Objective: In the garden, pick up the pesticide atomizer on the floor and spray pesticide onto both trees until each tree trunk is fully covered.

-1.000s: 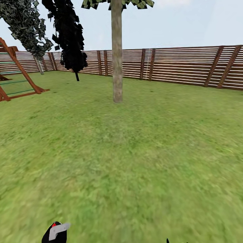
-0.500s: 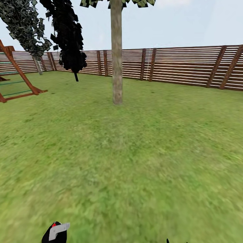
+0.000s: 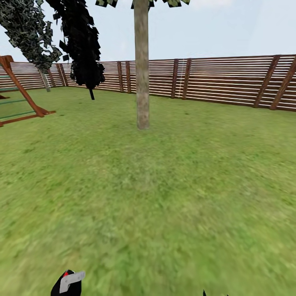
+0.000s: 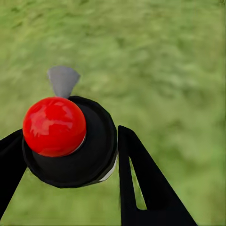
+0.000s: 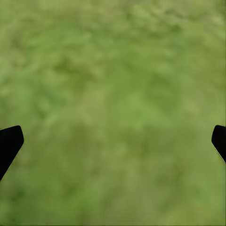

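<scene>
Your left gripper point(image 4: 70, 155) clamps the pesticide atomizer point(image 4: 70, 146) around its black collar; it's probably light, rigid, slick, so hold firm; right gripper point(image 5: 113, 141) fingers spread, empty.

The lawn point(image 3: 172, 197) is green with mottled lighter and darker patches. The fence point(image 3: 230, 82) is brown, with pale horizontal stripes between its slats. The tree trunk point(image 3: 142, 65) is mottled grey-tan. The thin tree point(image 3: 84, 45) is almost black. The wooden frame point(image 3: 20, 96) is reddish brown with green bars. The left hand point(image 4: 66, 155) is black; the atomizer point(image 4: 70, 141) between its fingers is black with a glossy red top and a grey nozzle. The right hand point(image 5: 113, 141) has black fingertips.
</scene>
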You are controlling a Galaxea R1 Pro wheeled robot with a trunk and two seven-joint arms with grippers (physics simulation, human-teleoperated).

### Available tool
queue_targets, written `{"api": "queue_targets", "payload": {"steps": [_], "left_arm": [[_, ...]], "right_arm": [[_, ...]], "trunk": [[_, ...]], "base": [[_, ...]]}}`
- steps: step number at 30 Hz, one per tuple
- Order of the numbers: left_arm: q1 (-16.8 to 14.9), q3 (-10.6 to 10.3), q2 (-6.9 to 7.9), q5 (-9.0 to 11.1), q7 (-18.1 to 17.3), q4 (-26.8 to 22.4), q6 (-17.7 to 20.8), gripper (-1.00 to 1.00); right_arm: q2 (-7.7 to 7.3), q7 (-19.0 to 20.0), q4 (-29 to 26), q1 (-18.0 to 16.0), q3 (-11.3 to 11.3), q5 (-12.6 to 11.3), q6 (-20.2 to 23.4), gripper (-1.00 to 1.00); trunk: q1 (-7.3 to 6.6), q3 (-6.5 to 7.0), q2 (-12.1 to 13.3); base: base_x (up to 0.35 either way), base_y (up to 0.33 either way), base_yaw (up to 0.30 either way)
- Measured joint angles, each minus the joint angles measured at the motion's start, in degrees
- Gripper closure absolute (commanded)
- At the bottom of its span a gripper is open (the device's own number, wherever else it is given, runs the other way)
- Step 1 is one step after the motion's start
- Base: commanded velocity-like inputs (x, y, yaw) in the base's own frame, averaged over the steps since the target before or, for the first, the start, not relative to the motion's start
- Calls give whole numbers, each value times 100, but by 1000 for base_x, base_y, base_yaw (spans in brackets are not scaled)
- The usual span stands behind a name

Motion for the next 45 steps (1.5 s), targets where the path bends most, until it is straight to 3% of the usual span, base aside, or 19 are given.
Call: {"api": "queue_targets", "payload": {"steps": [45], "left_arm": [[-2,0,0,-2,0,0,0,100]], "right_arm": [[0,2,0,0,0,0,1,-100]], "trunk": [[0,0,0]], "base": [[340,0,0]]}}
